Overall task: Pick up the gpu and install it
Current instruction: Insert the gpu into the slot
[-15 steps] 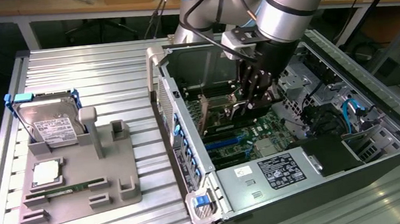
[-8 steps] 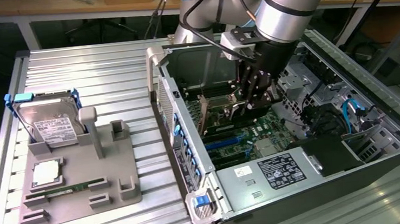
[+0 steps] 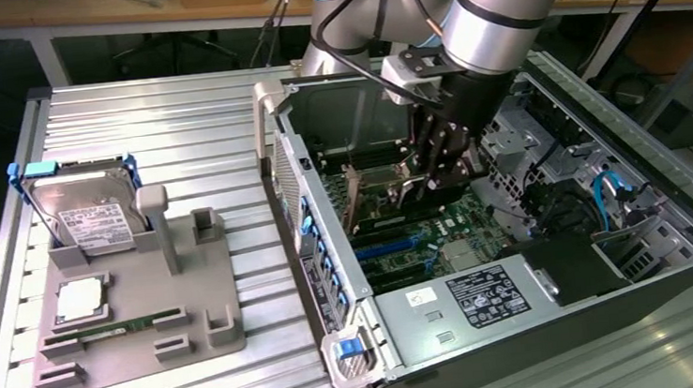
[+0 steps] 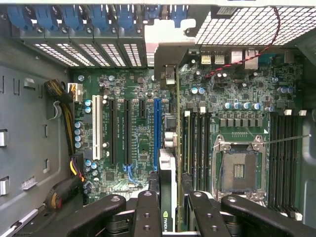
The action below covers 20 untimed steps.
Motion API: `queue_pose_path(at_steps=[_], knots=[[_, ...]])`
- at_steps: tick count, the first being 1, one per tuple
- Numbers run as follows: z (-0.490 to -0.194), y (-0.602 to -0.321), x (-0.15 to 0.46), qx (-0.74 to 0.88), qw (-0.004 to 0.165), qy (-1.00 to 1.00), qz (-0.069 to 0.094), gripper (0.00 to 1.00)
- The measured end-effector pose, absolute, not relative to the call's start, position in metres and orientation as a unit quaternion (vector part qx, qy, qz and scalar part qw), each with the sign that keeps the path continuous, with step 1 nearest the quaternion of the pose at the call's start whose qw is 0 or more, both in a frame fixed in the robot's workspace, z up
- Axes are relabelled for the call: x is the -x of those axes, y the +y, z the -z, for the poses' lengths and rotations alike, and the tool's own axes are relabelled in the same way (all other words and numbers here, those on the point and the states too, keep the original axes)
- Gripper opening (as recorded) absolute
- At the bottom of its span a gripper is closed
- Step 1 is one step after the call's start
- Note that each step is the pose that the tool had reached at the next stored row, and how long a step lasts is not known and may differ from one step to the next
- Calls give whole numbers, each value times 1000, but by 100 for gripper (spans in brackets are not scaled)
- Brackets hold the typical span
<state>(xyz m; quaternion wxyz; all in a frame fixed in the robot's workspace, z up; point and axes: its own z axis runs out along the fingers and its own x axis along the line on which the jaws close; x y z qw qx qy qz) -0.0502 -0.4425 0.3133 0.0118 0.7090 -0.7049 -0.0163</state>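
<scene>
The gpu (image 3: 360, 197) is a thin green-brown card on edge inside the open computer case (image 3: 653, 252). My gripper (image 3: 435, 175) reaches down into the case and is opening around the card. In the wrist view the gpu (image 4: 168, 170) runs edge-on between my black fingers (image 4: 148, 212), with its silver bracket end (image 4: 168, 74) near the rear slot openings. The card is above the motherboard (image 4: 138, 123), roughly in line with the long blue slot (image 4: 157, 133) and slightly to one side of it. I cannot tell whether the card touches the slot.
Memory slots (image 4: 195, 143) and the bare processor socket (image 4: 239, 168) lie beside the card. Cable bundles (image 4: 64, 113) run along the case wall. On the exterior view's left, a grey holder (image 3: 194, 311) carries a silver hard drive (image 3: 91, 212), a processor chip (image 3: 80, 299) and a memory stick (image 3: 120, 327).
</scene>
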Motion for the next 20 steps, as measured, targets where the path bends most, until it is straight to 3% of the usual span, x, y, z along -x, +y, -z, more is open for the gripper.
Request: queue_pose_path(at_steps=[20], knots=[[-307, -462, 59, -709, 12, -705, 16, 27]])
